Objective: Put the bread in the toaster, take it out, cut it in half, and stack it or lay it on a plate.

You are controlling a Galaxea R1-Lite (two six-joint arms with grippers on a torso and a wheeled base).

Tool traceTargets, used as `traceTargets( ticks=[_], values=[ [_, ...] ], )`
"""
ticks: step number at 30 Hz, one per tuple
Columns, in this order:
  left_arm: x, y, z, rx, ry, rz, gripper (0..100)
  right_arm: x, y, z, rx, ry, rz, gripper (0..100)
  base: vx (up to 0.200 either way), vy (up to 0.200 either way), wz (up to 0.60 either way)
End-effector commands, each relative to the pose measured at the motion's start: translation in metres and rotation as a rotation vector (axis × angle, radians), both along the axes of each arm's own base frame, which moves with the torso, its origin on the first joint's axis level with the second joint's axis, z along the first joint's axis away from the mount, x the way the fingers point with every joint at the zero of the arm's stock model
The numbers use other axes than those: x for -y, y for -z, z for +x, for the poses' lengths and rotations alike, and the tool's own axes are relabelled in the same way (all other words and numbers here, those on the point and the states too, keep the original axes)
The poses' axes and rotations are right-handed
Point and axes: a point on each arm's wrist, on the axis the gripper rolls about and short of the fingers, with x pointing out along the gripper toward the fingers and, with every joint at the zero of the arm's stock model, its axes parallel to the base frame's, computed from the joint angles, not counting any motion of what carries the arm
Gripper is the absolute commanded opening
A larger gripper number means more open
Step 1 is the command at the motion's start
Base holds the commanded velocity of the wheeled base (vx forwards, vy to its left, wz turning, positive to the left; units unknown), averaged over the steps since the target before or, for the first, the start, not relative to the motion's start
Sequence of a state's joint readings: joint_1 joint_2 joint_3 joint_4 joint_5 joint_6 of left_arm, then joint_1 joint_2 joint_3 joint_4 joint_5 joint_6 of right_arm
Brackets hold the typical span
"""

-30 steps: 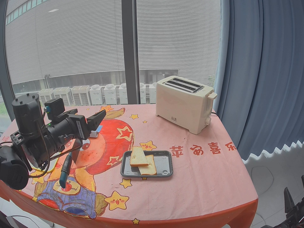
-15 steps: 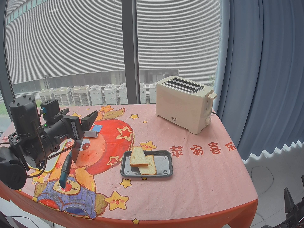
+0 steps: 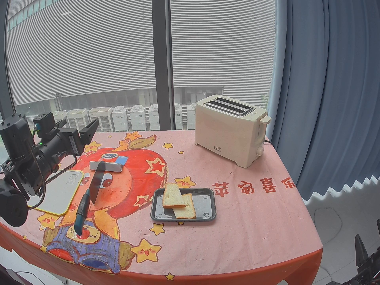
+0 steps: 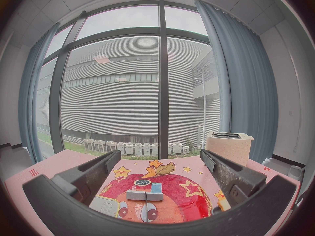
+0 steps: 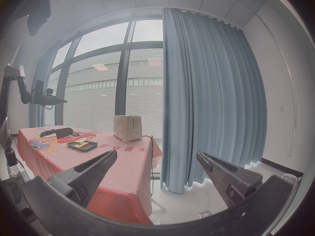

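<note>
On the dark tray (image 3: 208, 208) at the middle of the table (image 3: 253, 226), the bread (image 3: 174, 196) lies in two overlapping slices. It looks light, soft and easily crushed, so a gentle pinch across the top slice's crust seems best. Left hand (image 4: 159, 154) hangs spread and empty, right hand (image 5: 157, 154) likewise.

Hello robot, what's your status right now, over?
Left and right jaws open, empty. Two bread slices overlapping on tray; toaster slots empty. Knife lies left of tray, not touching.
</note>
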State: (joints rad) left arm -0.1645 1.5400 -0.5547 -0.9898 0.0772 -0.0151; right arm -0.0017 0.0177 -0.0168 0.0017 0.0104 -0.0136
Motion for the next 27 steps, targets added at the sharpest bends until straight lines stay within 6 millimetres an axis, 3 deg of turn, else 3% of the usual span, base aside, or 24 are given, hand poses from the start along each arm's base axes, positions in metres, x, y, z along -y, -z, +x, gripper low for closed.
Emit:
traceTargets(
  ticks=[1,11,27],
  values=[
    [-0.014,0.003,0.005,-0.012,-0.027,0.004,100,0.0,0.005,0.0,-0.004,0.0,0.0,100,0.0,0.0,0.0],
    [-0.04,-0.003,0.007,0.014,-0.124,0.004,100,0.0,0.005,0.0,-0.004,0.0,0.0,100,0.0,0.0,0.0],
    [-0.042,-0.008,0.013,0.133,-0.132,-0.007,100,0.0,0.005,0.0,-0.004,0.0,0.0,100,0.0,0.0,0.0]
  ],
)
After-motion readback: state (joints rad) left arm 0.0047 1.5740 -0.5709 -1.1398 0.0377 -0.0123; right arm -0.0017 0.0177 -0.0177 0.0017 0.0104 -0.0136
